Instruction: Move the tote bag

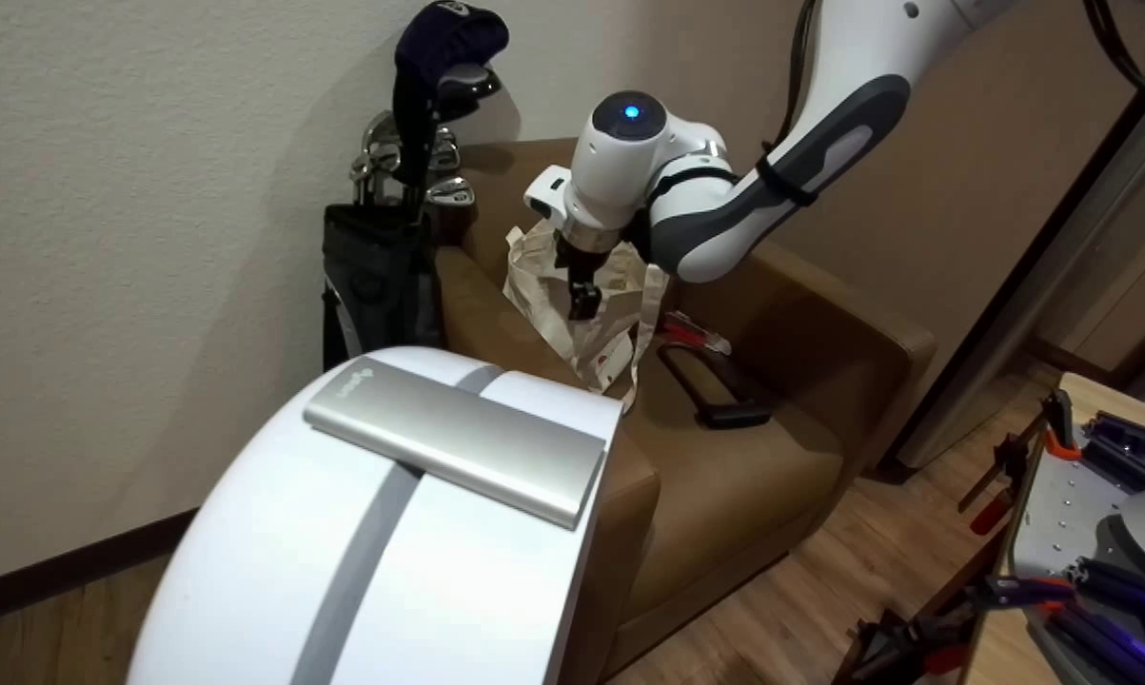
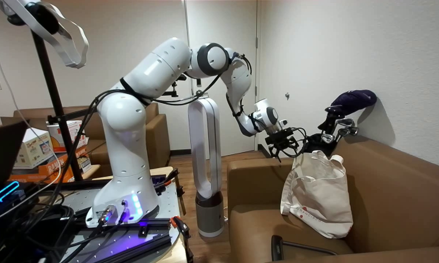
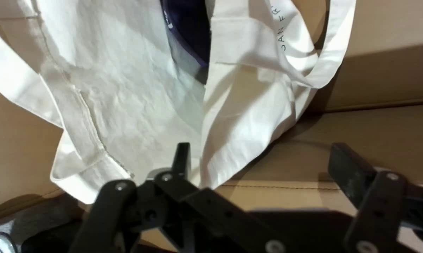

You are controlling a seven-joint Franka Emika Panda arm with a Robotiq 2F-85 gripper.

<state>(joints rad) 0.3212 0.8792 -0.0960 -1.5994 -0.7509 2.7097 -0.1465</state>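
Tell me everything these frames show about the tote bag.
The tote bag is cream, apparently cotton canvas, with limp loop handles and dark lettering low on one side, "RANCISCO" legible. It sits slumped and creased on the brown couch near an armrest, mouth open, a dark navy item visible inside. The open end effector is near its rim; contact is unclear.

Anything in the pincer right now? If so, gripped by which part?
Nothing is held: the wrist view shows the pincer open, its fingers wide apart. The tote bag rests ungripped on the brown chair.
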